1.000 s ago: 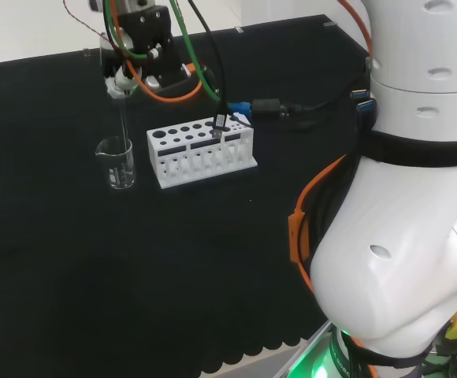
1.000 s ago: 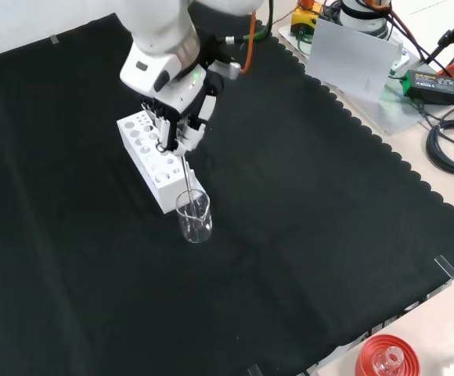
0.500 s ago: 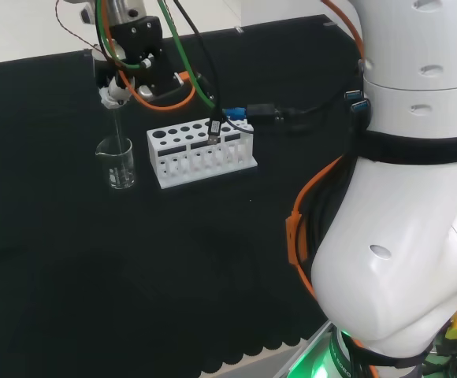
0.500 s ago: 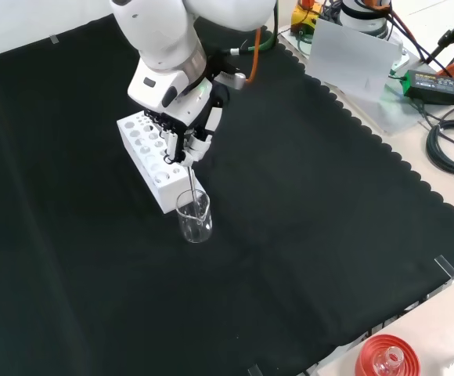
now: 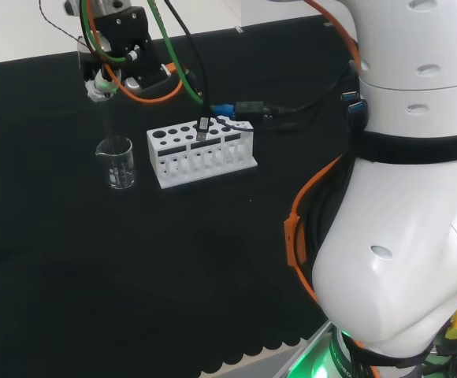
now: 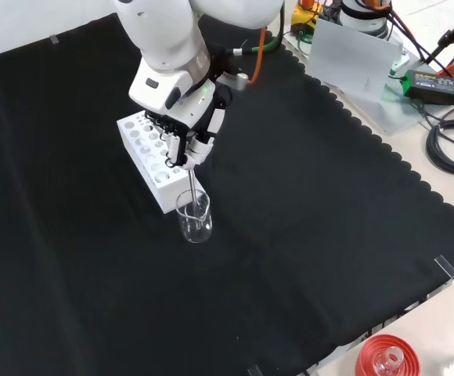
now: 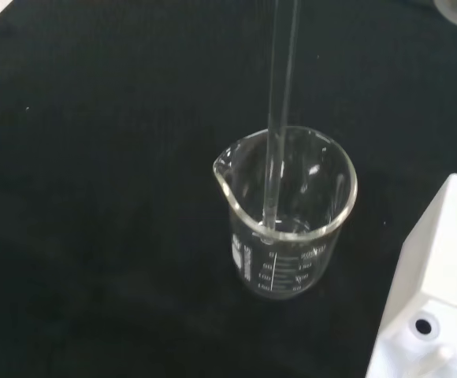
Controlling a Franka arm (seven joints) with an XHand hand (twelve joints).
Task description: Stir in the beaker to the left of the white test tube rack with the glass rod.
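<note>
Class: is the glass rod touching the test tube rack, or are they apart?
Apart. The wrist view shows the rod standing down into the beaker, with black cloth plainly visible between beaker and rack.

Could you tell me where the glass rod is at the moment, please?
In the front view the glass rod hangs from the hand with its lower end inside the beaker, just in front of the white test tube rack.
</note>
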